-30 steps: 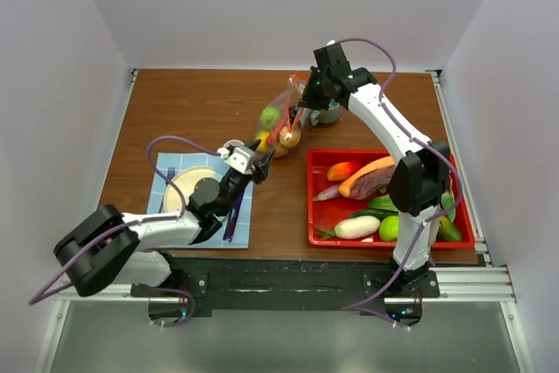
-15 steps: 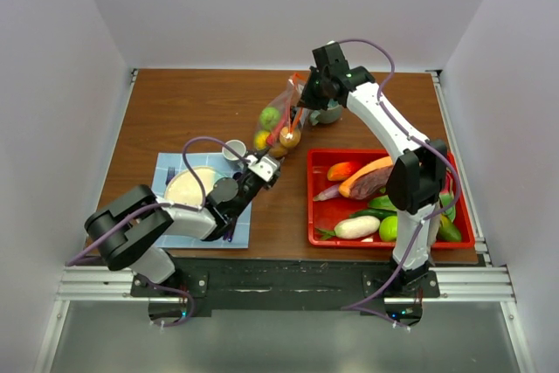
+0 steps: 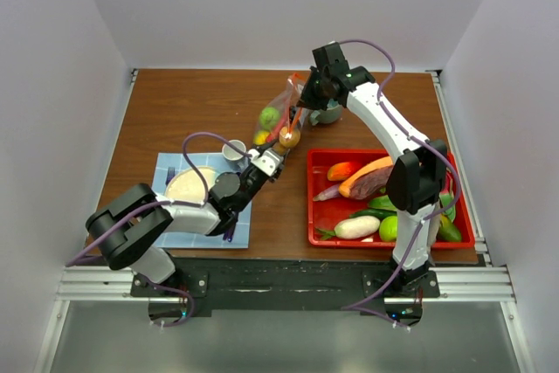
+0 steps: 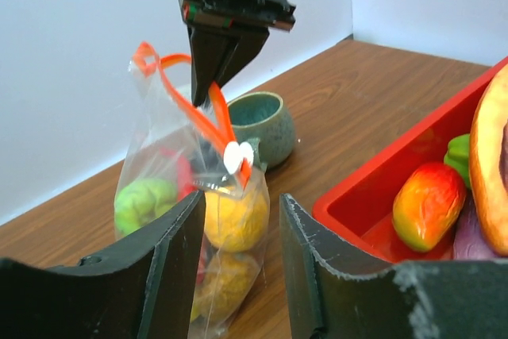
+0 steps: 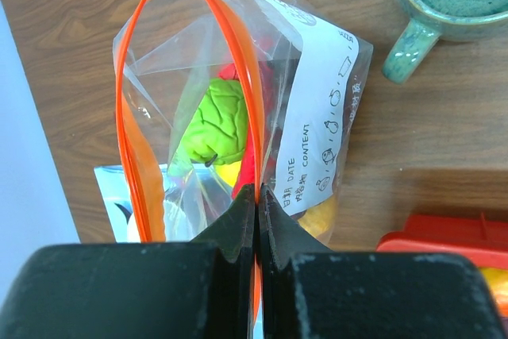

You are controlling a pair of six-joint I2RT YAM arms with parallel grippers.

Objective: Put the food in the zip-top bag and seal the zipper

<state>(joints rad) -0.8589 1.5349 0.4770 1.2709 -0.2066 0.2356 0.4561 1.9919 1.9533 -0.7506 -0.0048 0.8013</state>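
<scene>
Your right hand [image 5: 255,200] is pressed together on the zipper [image 5: 131,117], pinching the orange-red strip and holding the zip-top bag [image 3: 281,124] up by its mouth. The bag hangs over the far middle of the desk [image 3: 192,111], just left of the green mug [image 3: 328,113] and beyond the near-left corner of the red tray [image 3: 311,203]. In the left wrist view its bottom looks to rest on the wood.

The bag is clear and crinkled. Beyond the pinch, the two sides of the strip bow apart in a long narrow loop, so the mouth gapes there. A white slider tab [image 4: 236,156] sits on the strip, and a white printed label [image 5: 317,132] runs down one face. Through the plastic you can see a wrinkled green fruit [image 5: 214,121], a yellow fruit [image 4: 234,216] with another below it, and something red behind them.

Your left hand [image 3: 268,162] is well above the desk, just short of the bag and pointed at it. Its fingers [image 4: 178,252] are partly spread with nothing gripped between them.

More food lies in the tray, including an orange-red fruit [image 4: 429,204], a carrot [image 3: 371,172] and a white vegetable [image 3: 356,227].
</scene>
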